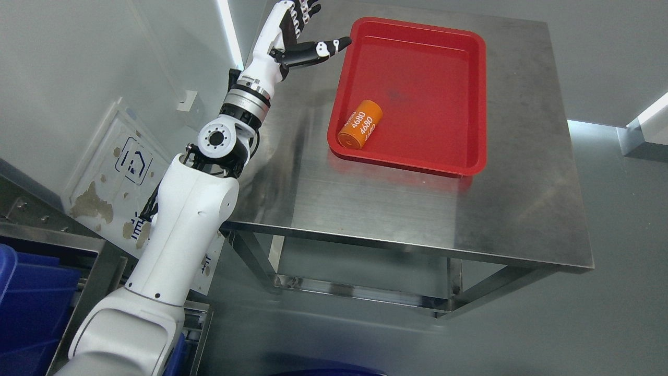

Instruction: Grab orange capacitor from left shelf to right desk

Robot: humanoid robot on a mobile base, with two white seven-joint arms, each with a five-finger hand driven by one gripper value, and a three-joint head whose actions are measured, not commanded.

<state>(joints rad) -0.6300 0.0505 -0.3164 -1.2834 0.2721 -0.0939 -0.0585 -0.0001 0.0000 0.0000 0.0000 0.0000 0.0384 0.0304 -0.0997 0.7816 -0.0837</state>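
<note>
— Steel everywhere on this floor; what do you count, nearest first?

— One blue bin (26,308) at seven o'clock, closest to the camera, beside a steel frame. One white arm rises from there toward eleven o'clock. Then one steel desk (417,209) filling the middle, with a lower crossbar under it.

— And on the desk?

— One red tray (477,104), lying toward one o'clock. Inside it, one orange capacitor (360,125), on its side at the tray's near-left corner, its end resting against the wall there. White print reading 4680 runs along its side.

— Hands?

— One, the left hand (297,31), at twelve o'clock, farthest of all. Its fingers (334,46) are spread and released, holding nothing. The thumb stretches sideways, its tip at the tray's far-left corner.

— How does the capacitor sit against those fingers?

— Well apart. From the thumb tip it lies at about six o'clock, nearer the camera, with bare red tray floor between them. Nothing of the hand touches it.

— Anything beyond?

— One white panel (120,172) leaning at nine o'clock, its surface chipped and stained.
</note>
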